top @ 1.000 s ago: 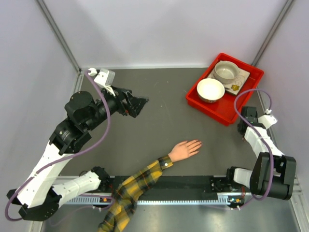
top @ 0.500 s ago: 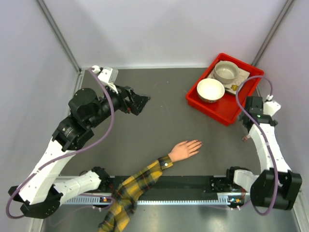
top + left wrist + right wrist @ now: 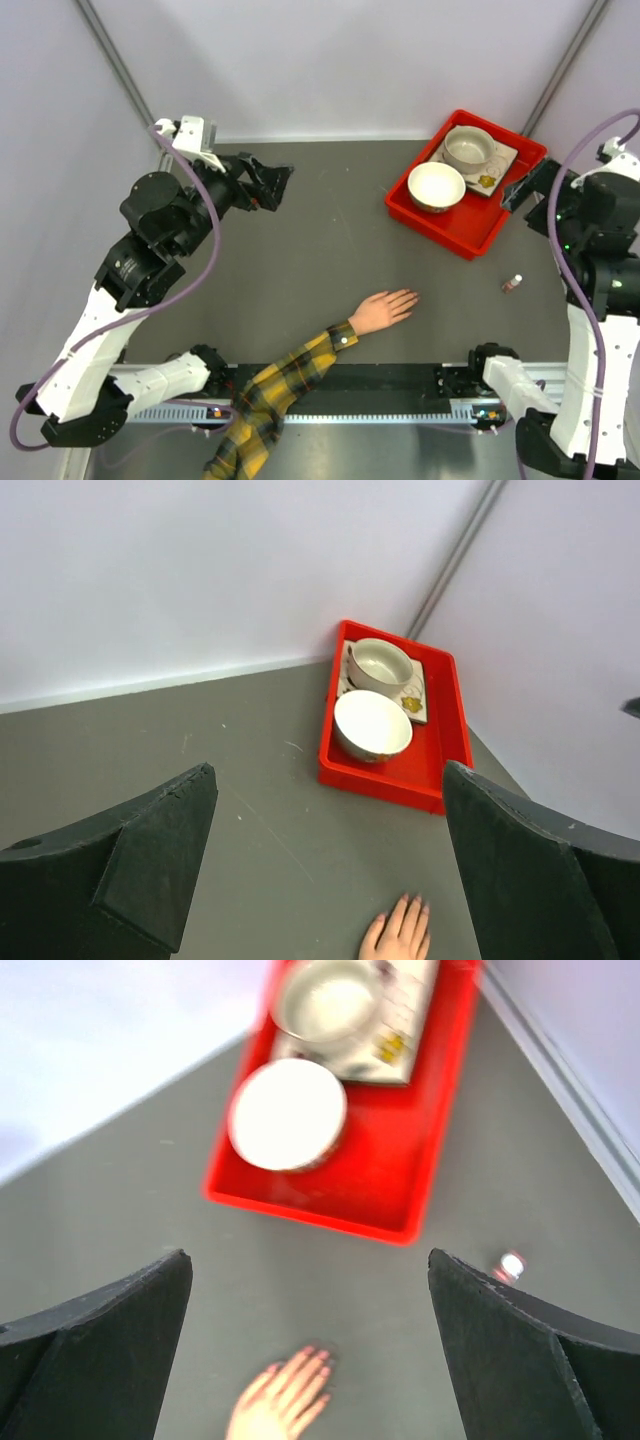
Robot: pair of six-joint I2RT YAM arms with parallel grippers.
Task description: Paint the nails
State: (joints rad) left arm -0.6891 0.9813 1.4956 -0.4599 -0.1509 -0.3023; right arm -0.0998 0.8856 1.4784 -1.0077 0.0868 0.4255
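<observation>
- The right gripper [image 3: 308, 1256] hangs high over the right edge of the table [image 3: 330, 250]. Its jaws are spread wide and nothing is between them.
- Below it, just past the upper edge of its right finger in the wrist view, the small nail-polish bottle [image 3: 510, 1265] sits on the table, clear of both fingers. Whether it stands or lies I cannot tell.
- Ahead of this gripper is the red tray [image 3: 330, 1222]. It holds a white bowl [image 3: 288, 1113] and, farther off, a second bowl [image 3: 325, 1000] on a patterned tile.
- Beneath the same gripper, on its near side and between the two fingers, the mannequin hand [image 3: 280, 1400] lies palm down. Its nails [image 3: 322, 1358] point toward the tray, well apart from the bottle. That view is blurred, so any paint on them cannot be made out.
- The left gripper [image 3: 272, 187] hovers over the far left part of the table, aimed at the tray, jaws wide and empty.
- From this gripper, the mannequin hand is well off, ahead and low, and the tray is farther ahead.
- The plaid sleeve [image 3: 280, 385] runs from the wrist to the near edge, between the two arm bases.
</observation>
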